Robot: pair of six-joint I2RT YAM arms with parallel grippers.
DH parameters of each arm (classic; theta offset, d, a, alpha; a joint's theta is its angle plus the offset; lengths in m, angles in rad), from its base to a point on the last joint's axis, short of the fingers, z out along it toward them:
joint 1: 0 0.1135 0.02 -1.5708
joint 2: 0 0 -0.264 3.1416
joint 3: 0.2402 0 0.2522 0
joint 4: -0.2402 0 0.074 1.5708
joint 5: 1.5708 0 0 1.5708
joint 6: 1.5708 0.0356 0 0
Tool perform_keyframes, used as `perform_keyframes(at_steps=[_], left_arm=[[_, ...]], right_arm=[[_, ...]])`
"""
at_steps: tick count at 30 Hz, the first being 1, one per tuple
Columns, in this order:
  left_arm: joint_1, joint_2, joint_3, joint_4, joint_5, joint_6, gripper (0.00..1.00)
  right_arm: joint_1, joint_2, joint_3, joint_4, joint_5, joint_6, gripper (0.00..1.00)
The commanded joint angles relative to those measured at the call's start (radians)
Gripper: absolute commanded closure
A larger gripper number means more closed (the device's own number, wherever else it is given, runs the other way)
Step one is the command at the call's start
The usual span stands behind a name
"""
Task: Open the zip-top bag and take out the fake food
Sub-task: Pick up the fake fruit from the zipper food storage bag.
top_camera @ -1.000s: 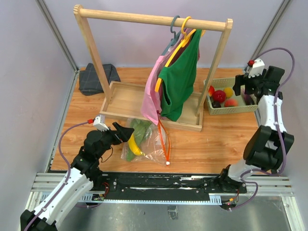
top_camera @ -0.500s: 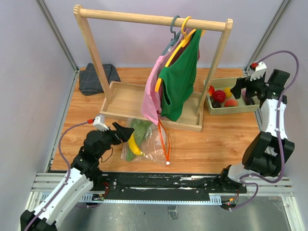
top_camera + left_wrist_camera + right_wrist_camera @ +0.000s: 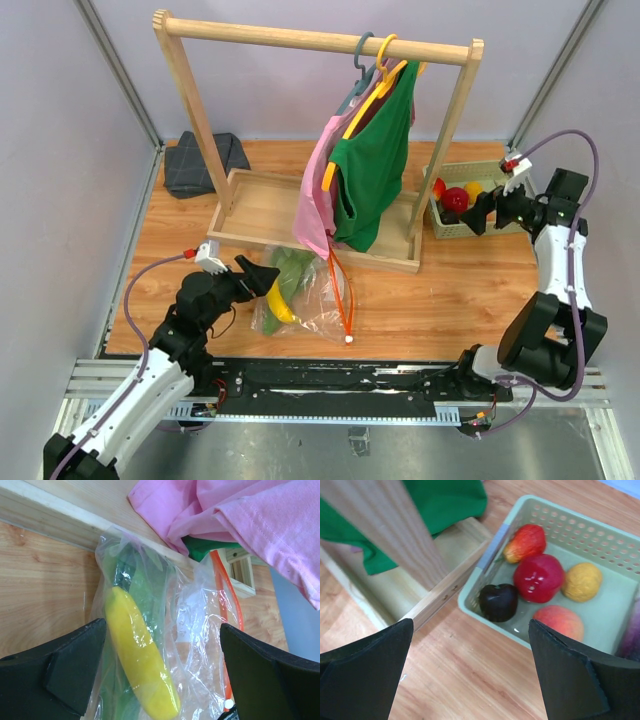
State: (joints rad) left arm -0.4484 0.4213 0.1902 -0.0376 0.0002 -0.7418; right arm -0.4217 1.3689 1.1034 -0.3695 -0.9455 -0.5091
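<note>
As the zip-top bag [image 3: 318,300] lies on the bench [image 3: 450,290] just before the left claw [image 3: 256,276], wide open and empty, the banana [image 3: 140,660] inside runs lengthwise between its fingers [image 3: 65,670]; the right claw [image 3: 478,218], equally open, is well apart.

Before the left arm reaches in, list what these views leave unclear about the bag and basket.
Left wrist: the zip-top bag's far end, under the pink garment.
Left wrist: how many green pieces, behind the banana and crinkled plastic.
Right wrist: the purple piece in the basket, cut by the right edge.
</note>
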Motion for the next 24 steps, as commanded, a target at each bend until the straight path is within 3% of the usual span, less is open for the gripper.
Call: perform_keyframes(at_steps=[1, 6, 14, 24], left_arm=[[-0.001, 0.011, 0.003, 0.058, 0.01, -0.001, 0.01], [-0.001, 0.012, -0.001, 0.074, 0.02, -0.002, 0.01], [-0.001, 0.029, -0.003, 0.094, 0.03, -0.003, 0.01], [-0.002, 0.019, -0.011, 0.088, 0.033, -0.011, 0.01]], right_arm=[[-0.012, -0.057, -0.044, -0.116, -0.152, -0.187, 0.01], [-0.006, -0.097, -0.085, -0.283, -0.236, -0.405, 0.01], [0.081, -0.112, -0.12, -0.537, -0.213, -0.69, 0.01], [0.336, -0.164, -0.236, -0.547, -0.171, -0.805, 0.01]])
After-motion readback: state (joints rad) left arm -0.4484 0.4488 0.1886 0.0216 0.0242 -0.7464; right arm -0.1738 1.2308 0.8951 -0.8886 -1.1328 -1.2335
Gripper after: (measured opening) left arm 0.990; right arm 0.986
